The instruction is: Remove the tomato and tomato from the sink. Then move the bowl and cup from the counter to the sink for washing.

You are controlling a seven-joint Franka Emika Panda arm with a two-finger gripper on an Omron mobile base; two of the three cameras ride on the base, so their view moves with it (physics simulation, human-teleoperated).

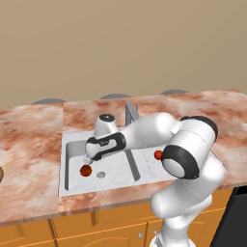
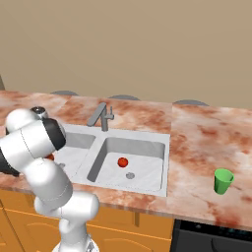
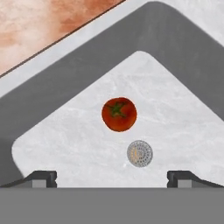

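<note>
Red tomatoes lie one in each sink [image 1: 72, 144] basin: the darker tomato [image 3: 119, 114] beside the left drain [image 3: 139, 153], the brighter tomato [image 2: 122, 162] right. Spread fingers [image 3: 112, 177] hover over the darker one, touching nothing. Right of the sink, the cup [image 2: 223, 181] stands on the worktop [image 2: 197, 133].

This is a rendered home kitchen. A marbled reddish-brown and white worktop [image 2: 206, 142] runs along a plain beige wall [image 2: 147, 44], above orange wooden cabinets [image 1: 72, 231]. Set into it is a pale grey double-basin sink [image 2: 165, 162] with round drains and an angular grey faucet [image 2: 101, 115].
</note>
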